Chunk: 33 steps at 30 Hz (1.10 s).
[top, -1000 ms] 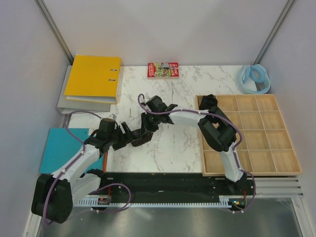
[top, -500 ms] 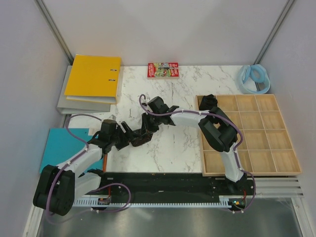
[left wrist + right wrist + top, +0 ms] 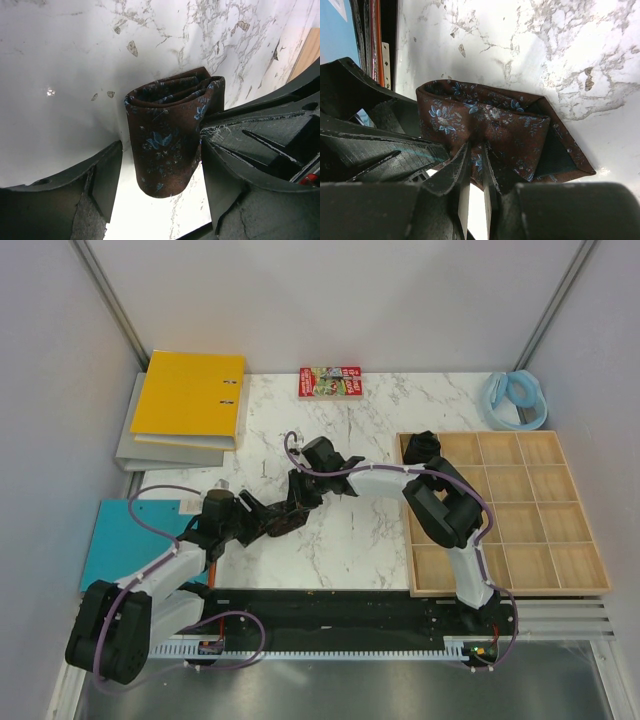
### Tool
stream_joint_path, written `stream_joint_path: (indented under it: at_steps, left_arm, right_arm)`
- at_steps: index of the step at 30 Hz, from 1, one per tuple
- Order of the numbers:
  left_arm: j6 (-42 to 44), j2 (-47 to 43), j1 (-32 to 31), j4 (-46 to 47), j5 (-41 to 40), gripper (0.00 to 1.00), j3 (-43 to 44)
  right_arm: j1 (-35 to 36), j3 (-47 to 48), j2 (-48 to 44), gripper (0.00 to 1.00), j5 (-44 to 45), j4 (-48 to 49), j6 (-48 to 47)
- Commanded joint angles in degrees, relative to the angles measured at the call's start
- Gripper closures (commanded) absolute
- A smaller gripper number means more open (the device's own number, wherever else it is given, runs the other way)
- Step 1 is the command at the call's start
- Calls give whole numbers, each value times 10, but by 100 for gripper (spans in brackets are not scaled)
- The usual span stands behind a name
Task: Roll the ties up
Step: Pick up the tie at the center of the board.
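A dark brown tie (image 3: pixel 278 521) with small blue flowers lies as a loose roll on the marble table (image 3: pixel 360 530), left of centre. My right gripper (image 3: pixel 475 165) is shut on a fold of the tie (image 3: pixel 490 122); the tie's pointed end (image 3: pixel 565 160) lies flat to the right. My left gripper (image 3: pixel 160 185) is open, one finger (image 3: pixel 102 177) on each side of the roll (image 3: pixel 167 135), with a gap on the left. In the top view the two grippers meet at the roll, left (image 3: pixel 252 516) and right (image 3: pixel 291 506). A second dark coil (image 3: pixel 424 445) sits in the wooden tray's far-left compartment.
The wooden compartment tray (image 3: pixel 520 540) fills the right side. A yellow binder (image 3: pixel 190 395) on a grey folder lies at the far left, a red book (image 3: pixel 330 381) at the back, a pale blue looped band (image 3: pixel 515 400) at the far right, and a teal sheet (image 3: pixel 130 540) at the left.
My left gripper has turned a little and begun to close at the roll. My right gripper has stayed pinched on the tie, nearly still.
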Motion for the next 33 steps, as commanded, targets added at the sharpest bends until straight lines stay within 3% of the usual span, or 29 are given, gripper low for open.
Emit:
stream_joint_path:
  at_steps: [1,10,17,20,24,26,33]
  left_arm:
    - [-32,22,0,22,-3,29,-25]
    - [-65,81,-3,114,17,34,-59]
    - [-71,89,-10,141,4,46,-71]
    - [-66,90,-12,145,-2,55,-69]
    - [-47,103,-17,148,-6,84,-58]
    - [-37,105,-18,142,-5,91,-52]
    - [9,64,-24,68,6,98,-20]
  right_arm:
    - [3,-35,17,78,38,-46,-13]
    - [4,-52,20,78,32,-30,-7]
    - [5,-71,18,78,30,-17,0]
    - [8,-80,19,78,27,-6,6]
    - [13,-90,18,78,27,0,9]
    - [12,-92,16,78,28,1,12]
    - [12,-94,-20,73,62,0,36]
